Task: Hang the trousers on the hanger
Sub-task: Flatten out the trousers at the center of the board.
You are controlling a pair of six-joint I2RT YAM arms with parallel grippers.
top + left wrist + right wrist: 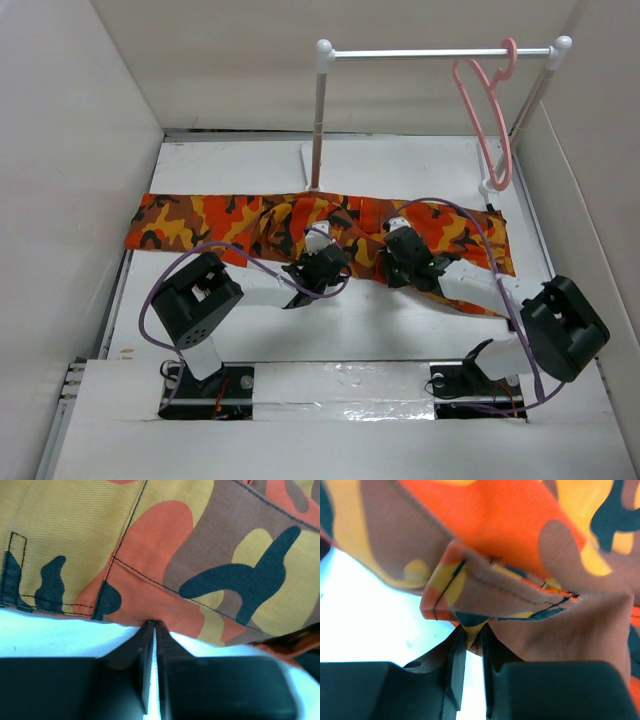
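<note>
1. The worktop is white and flat, with pale panels standing along its left, right and far sides.
2. The trousers lie directly on it in a long band across the middle, from near the left edge to near the right. The cloth lies flat at the left end and is bunched and creased at the centre.
3. Just beyond the trousers, a white post rises from a flat base plate resting on the far part.
4. A raised white strip runs along the near edge.

Both arms are reaching forward, wrists angling inward; the left gripper is nearly closed at the edge of the trousers and the right gripper is pinching them.
</note>
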